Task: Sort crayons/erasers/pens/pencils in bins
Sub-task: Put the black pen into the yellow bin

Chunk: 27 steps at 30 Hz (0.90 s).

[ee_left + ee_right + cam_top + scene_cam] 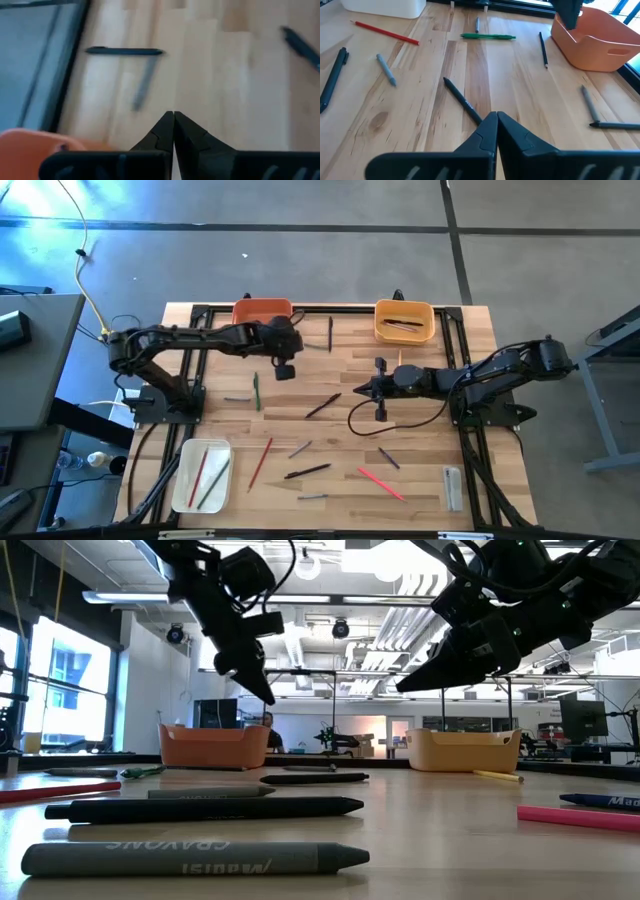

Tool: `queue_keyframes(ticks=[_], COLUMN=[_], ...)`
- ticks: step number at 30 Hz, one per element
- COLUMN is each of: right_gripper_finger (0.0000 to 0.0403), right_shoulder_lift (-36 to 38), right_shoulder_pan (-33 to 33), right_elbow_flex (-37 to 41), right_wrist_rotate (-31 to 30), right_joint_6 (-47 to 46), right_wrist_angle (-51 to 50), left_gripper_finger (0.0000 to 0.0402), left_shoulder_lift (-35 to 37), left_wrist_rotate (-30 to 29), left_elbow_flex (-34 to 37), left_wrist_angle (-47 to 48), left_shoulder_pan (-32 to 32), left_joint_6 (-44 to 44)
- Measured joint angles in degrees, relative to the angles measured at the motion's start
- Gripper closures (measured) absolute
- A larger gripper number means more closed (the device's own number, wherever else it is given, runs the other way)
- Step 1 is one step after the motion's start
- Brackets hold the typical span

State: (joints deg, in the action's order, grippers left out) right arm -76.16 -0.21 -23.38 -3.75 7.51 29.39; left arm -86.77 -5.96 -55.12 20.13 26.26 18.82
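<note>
Both pincers are closed and grip nothing, so this looks like a pause between picks, with most of the sorting undone. Taking the orange bin (262, 311) as landmark: the left pincer (285, 370) hangs just in front of its right-hand corner, above the desk (420, 450), fingers pressed together. The right pincer (360, 390) hovers well to that bin's right, over mid-desk, equally closed and empty, with a dark pen (323, 405) lying just under and ahead of it. The yellow-orange bin (404, 320) stands along the same far edge, well right of the orange bin, and already holds a dark stick or two; the white bin (201, 474) sits at the near left corner, well apart from the orange one, with a red and a green pencil inside. A green pen (256, 391) lies just in front of the orange bin, a red pencil (260, 462) nearer the white bin, and more dark sticks are scattered beyond. The next move, as I judge it, calls for one pincer to open, drop over a single stick crosswise, and close at its middle.
</note>
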Motion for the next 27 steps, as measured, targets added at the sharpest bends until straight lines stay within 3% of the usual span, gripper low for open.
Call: queue_keyframes(ticks=[5,8,12,15,21,27], right_gripper_finger=[0.0403,0.0403,0.0403,0.0403,0.0403,0.0403], right_shoulder_lift=[0.00,0.00,-0.11,-2.18,-13.85,-23.56], right_shoulder_pan=[-0.45,-1.74,-5.14,-9.22,-16.10,-21.74], right_elbow_flex=[0.00,-0.40,-4.32,-10.72,-27.09,-38.92], right_wrist_rotate=[-1.13,-4.18,-3.95,-0.81,5.30,6.40], right_joint_6=[-0.85,-0.97,1.76,3.02,7.02,10.62], right_wrist_angle=[0.39,0.73,-0.84,-6.03,-19.44,-29.90], left_gripper_finger=[0.0402,0.0402,0.0402,0.0402,0.0402,0.0401], left_shoulder_lift=[-0.12,-0.06,0.29,0.54,0.62,2.14], left_wrist_rotate=[7.14,10.39,15.51,18.98,20.84,20.99], left_elbow_flex=[4.39,9.38,15.90,20.36,27.67,33.95], left_wrist_angle=[-6.97,-15.08,-28.34,-40.49,-61.24,-71.95], left_shoulder_pan=[-0.50,-0.62,-1.03,-1.74,-2.10,-1.05], left_joint_6=[1.86,1.56,0.89,-0.96,-4.05,-5.66])
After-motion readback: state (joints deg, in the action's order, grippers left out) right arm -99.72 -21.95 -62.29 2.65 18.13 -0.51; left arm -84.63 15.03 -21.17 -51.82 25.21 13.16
